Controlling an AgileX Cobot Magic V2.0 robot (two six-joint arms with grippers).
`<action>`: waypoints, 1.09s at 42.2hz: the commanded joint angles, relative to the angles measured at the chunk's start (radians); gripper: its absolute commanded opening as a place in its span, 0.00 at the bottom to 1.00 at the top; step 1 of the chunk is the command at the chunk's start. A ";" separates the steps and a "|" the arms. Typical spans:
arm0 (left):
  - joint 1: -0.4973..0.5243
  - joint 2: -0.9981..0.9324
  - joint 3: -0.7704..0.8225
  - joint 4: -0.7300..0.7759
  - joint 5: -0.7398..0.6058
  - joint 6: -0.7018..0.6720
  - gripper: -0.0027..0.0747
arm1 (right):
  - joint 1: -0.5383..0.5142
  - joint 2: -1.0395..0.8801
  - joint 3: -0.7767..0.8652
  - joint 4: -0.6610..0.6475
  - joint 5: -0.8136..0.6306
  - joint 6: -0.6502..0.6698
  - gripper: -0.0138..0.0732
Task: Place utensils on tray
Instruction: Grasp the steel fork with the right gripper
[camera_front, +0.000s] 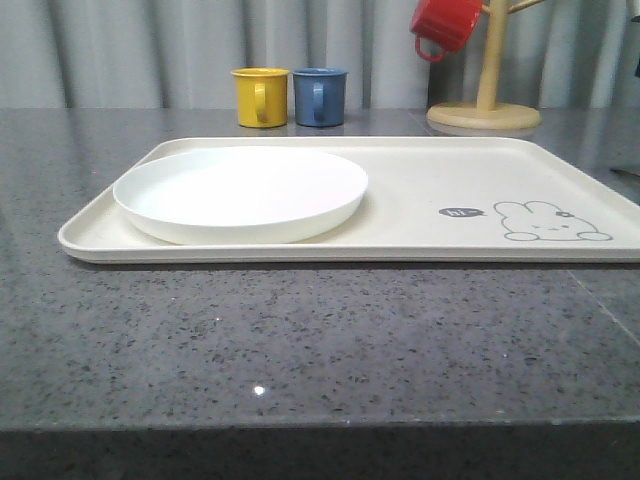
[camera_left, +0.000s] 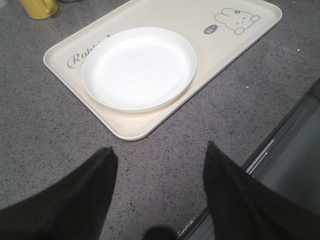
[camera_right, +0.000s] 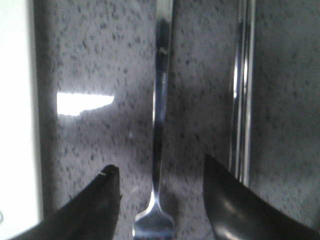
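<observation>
The cream tray (camera_front: 420, 235) with its rabbit drawing lies across the dark speckled counter, and the round white plate (camera_front: 240, 193) sits on its left half. In the left wrist view the same tray (camera_left: 235, 50) and plate (camera_left: 140, 67) lie ahead of my left gripper (camera_left: 160, 157), which hovers open over bare counter short of the tray's near corner. My right gripper (camera_right: 160, 172) is open low over the counter, its two fingers on either side of a steel fork (camera_right: 160, 115) without touching it. A pair of steel chopsticks (camera_right: 241, 90) lies parallel beside the fork.
A yellow mug (camera_front: 260, 97) and a blue mug (camera_front: 319, 96) stand behind the tray. A red mug (camera_front: 443, 24) hangs on a wooden mug tree (camera_front: 486, 100) at the back right. The tray's pale edge (camera_right: 17, 115) lies beside the fork. The counter's front edge (camera_left: 260, 160) runs near my left gripper.
</observation>
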 joint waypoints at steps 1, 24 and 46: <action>-0.008 0.005 -0.027 -0.008 -0.072 -0.010 0.54 | -0.006 -0.026 -0.036 0.006 -0.037 -0.015 0.63; -0.008 0.005 -0.027 -0.008 -0.072 -0.010 0.54 | -0.004 0.029 -0.036 0.033 -0.022 -0.024 0.60; -0.008 0.005 -0.027 -0.008 -0.072 -0.010 0.54 | 0.024 -0.019 -0.051 0.075 0.032 -0.059 0.15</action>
